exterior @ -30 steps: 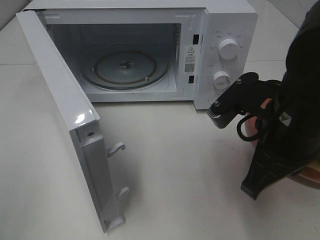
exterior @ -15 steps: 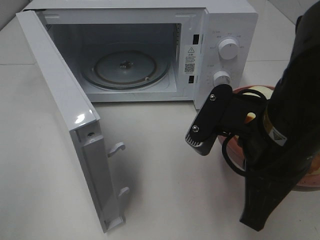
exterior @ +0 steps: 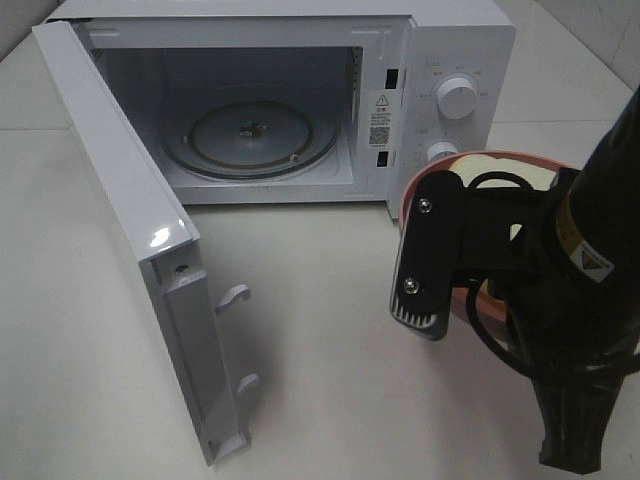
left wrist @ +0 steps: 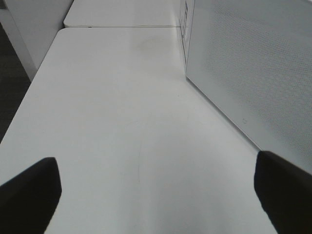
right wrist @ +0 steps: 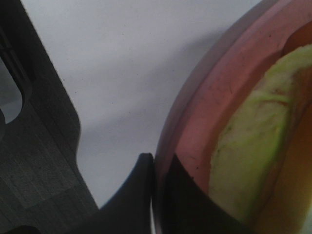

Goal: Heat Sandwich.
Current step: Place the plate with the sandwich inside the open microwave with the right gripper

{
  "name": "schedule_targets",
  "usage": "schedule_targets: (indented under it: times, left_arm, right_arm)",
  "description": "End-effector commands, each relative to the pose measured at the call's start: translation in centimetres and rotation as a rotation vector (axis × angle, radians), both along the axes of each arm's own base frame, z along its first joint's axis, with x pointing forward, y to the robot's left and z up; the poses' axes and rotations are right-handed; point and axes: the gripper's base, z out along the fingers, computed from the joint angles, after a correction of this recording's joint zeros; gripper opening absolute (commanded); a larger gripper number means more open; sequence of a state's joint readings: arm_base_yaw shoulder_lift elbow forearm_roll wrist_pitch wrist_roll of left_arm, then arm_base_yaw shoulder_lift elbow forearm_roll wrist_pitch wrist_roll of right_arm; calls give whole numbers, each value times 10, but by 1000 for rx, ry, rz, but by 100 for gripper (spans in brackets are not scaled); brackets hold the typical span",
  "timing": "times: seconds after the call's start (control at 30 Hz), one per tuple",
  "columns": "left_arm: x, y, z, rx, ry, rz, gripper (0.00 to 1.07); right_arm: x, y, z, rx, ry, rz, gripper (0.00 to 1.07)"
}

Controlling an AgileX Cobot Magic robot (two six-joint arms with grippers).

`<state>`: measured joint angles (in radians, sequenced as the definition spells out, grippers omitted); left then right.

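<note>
the sandwich (right wrist: pixel 253 146), pale green filling showing, lies on the pink plate (right wrist: pixel 195 122). the plate is in front of the control panel of the microwave (exterior: pixel 440 40), just right of the open cavity. the right gripper (right wrist: pixel 157 168) is clamped on the plate's rim, one finger on either side. the plate seems to hang clear of the table (exterior: pixel 330 330), though the arm hides most of it from above. the glass turntable (exterior: pixel 250 135) sits in the cavity, and the door (exterior: pixel 120 200) stands swung wide to the left. the left gripper (left wrist: pixel 156 195) hovers over the table with its jaws spread wide and nothing between them, beside a perforated white panel (left wrist: pixel 253 73).
</note>
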<state>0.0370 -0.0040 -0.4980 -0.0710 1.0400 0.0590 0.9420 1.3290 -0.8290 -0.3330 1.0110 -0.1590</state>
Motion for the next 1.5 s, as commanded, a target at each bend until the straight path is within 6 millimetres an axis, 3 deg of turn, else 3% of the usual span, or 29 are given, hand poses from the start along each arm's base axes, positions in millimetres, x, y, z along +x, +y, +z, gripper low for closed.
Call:
schedule_targets:
  times: [0.03,0.57,0.93,1.17,1.5]
  left_arm:
    - [-4,0,0,-2,-31,2,101]
    - [-4,0,0,-2,-31,2,101]
    - [-4,0,0,-2,-31,2,101]
    - [-4,0,0,-2,-31,2,101]
    - [-4,0,0,-2,-31,2,101]
  right_arm:
    - [0,-1,2,-32,-11,109,2]
    - [5,2,4,-137,-30,523,2]
    - [10,6,5,-106,-76,571,2]
    - [24,-8,4,-149,-42,695,2]
    - [40,-16,4,-80,-61,851,2]
